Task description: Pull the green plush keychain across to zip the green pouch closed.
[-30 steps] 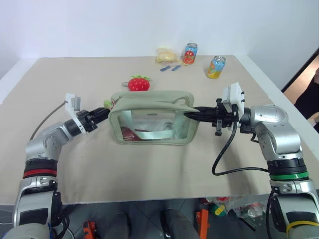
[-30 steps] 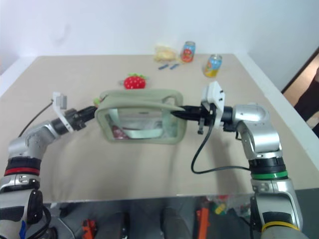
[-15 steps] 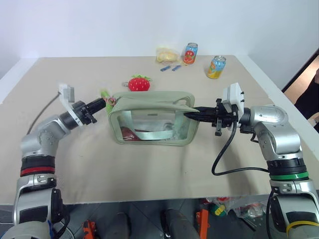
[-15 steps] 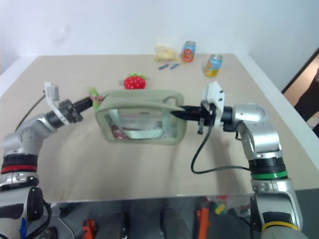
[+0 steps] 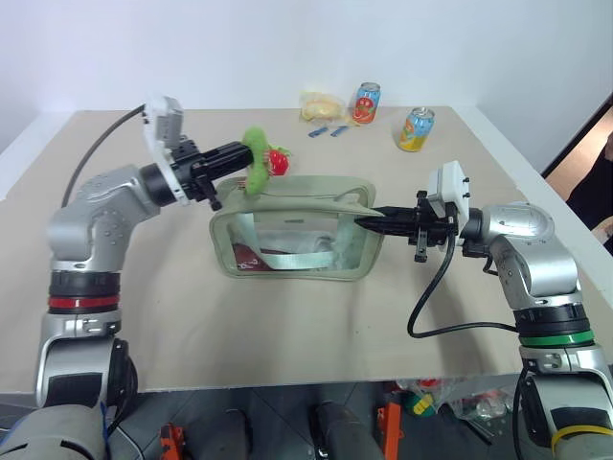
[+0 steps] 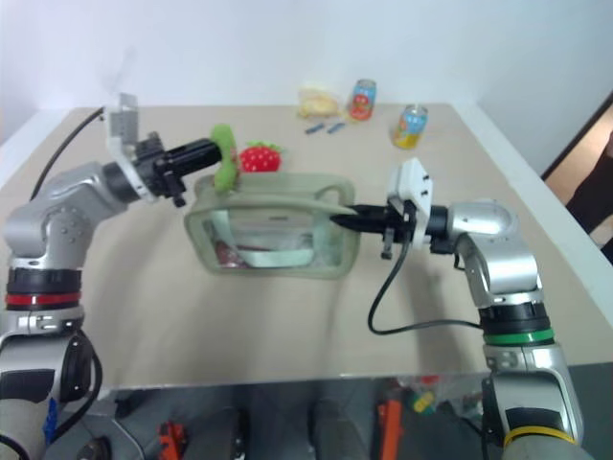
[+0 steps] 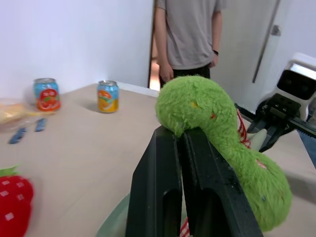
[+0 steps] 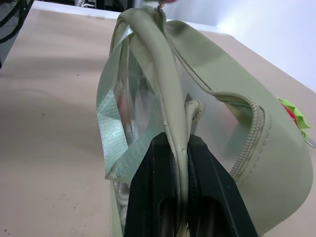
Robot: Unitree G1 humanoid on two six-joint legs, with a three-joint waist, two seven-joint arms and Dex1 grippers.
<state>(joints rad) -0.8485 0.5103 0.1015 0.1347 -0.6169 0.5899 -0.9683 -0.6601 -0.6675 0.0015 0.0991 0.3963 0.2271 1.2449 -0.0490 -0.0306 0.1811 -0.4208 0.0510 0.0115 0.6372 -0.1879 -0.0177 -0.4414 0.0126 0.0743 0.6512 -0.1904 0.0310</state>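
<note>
Since a second ago, my left gripper (image 5: 241,161) has risen, clamped on the green plush keychain (image 5: 257,159) above the green pouch (image 5: 292,230)'s left end. Left wrist view: fingers (image 7: 170,187) pinch the plush. Right wrist view: my right gripper (image 8: 181,148) pinches the pouch's end, seemingly its seam. Risk: pulling upward lifts the pouch instead of zipping.

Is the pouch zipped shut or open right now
Open. In the right wrist view the pouch's zipper edges curve apart with a gap between them. The keychain, shut in the left gripper, sits at the pouch's left end.
</note>
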